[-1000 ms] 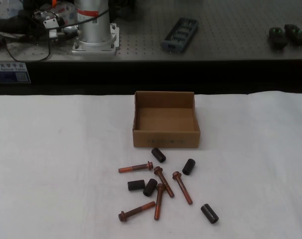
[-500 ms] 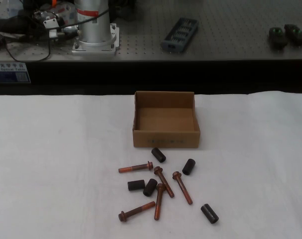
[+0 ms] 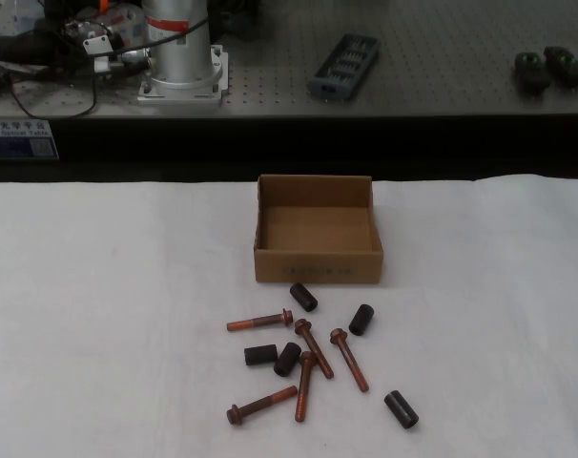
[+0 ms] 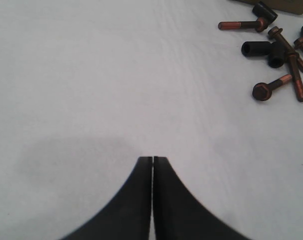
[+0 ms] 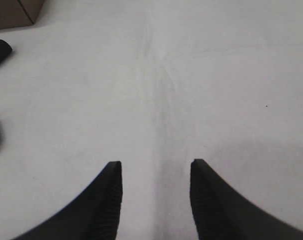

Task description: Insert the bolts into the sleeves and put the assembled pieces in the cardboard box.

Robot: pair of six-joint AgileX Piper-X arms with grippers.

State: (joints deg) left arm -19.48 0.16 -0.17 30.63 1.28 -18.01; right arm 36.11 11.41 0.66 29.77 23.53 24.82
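Note:
Several copper-coloured bolts (image 3: 344, 359) and several short black sleeves (image 3: 303, 297) lie scattered on the white cloth just in front of the open cardboard box (image 3: 318, 271). The box holds nothing. My left gripper (image 4: 152, 159) is shut with nothing in it, over bare cloth; the bolts (image 4: 271, 87) and sleeves (image 4: 254, 49) lie well off to one side of it. My right gripper (image 5: 155, 165) stands open over bare cloth, apart from a black sleeve (image 5: 0, 52) and a corner of the box (image 5: 16, 11).
Behind the cloth runs a perforated metal bench with a silver arm base (image 3: 181, 57), cables, a dark slotted tray (image 3: 344, 65) and two dark round parts (image 3: 550, 67). White cloth (image 3: 108, 315) stretches wide on both sides of the parts.

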